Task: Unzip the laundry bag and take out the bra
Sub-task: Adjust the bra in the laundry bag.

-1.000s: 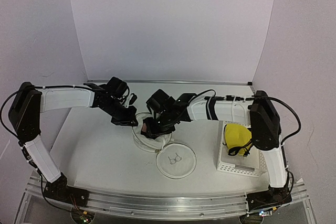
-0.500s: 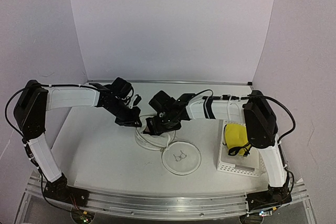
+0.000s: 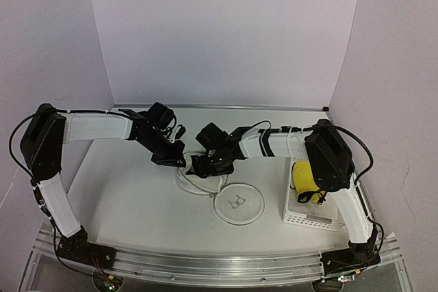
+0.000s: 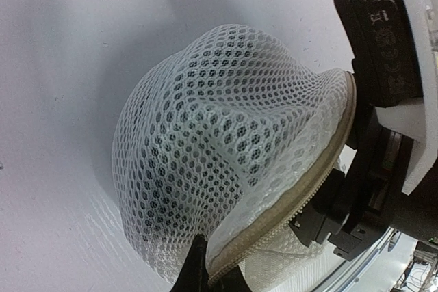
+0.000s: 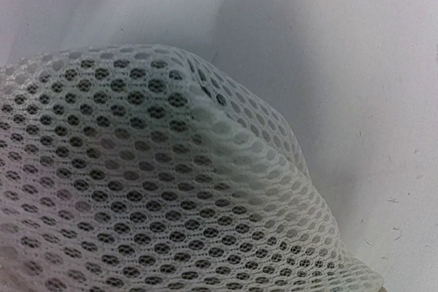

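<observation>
The laundry bag (image 3: 198, 179) lies mid-table, a white mesh pouch. Its round face with the black bra outline (image 3: 237, 203) lies flat to the near right. In the left wrist view the mesh dome (image 4: 219, 135) bulges up, with a beige zipper band (image 4: 301, 189) along its rim. My left gripper (image 3: 172, 158) is shut on that rim; its dark fingertips (image 4: 195, 271) pinch the band. My right gripper (image 3: 205, 165) is pressed against the band from the other side (image 4: 328, 217) and is part open. The right wrist view shows only mesh (image 5: 171, 189). The bra is hidden.
A white perforated basket (image 3: 301, 218) stands at the right edge of the table with a yellow item (image 3: 306, 174) in it. Both forearms cross the middle of the table. White walls close off the back and both sides.
Both grippers have shifted slightly to the right over the bag. The round face with the bra outline has slid back and to the right.
</observation>
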### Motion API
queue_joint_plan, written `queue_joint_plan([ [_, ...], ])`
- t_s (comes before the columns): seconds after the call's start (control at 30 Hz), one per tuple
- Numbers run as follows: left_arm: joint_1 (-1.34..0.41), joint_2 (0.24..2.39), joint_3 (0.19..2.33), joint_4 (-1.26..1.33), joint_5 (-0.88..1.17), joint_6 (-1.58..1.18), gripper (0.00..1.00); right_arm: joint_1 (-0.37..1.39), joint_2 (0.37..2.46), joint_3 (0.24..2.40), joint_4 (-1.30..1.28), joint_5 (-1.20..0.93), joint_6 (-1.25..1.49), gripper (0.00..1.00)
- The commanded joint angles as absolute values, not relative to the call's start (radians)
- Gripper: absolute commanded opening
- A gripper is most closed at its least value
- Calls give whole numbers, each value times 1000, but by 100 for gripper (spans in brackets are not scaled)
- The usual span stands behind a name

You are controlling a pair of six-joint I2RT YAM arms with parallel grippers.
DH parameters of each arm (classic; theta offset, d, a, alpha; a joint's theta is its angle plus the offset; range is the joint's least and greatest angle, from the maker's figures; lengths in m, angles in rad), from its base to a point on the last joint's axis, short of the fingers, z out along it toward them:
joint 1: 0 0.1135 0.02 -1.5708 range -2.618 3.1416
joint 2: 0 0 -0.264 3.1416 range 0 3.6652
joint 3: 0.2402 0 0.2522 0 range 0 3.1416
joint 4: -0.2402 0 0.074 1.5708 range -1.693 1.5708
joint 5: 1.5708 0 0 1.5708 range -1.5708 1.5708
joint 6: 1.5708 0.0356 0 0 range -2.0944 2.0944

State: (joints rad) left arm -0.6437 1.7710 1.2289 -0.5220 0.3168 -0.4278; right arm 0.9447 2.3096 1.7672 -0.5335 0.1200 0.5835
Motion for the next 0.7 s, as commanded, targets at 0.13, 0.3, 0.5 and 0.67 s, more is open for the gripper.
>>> queue_joint_plan([
  [0.13,-646,1817,1215,-509,267,-416,0,946,2276,1769,-460,91,580,67],
  [0.3,-646,1833,1202,-509,252,-414,0,946,2238,1765,-446,103,557,67],
  [0.5,-646,1828,1193,-509,241,-414,0,946,2196,1768,-429,104,544,67],
  [0.67,-647,1831,1186,-509,238,-413,0,947,2193,1787,-420,80,539,67],
])
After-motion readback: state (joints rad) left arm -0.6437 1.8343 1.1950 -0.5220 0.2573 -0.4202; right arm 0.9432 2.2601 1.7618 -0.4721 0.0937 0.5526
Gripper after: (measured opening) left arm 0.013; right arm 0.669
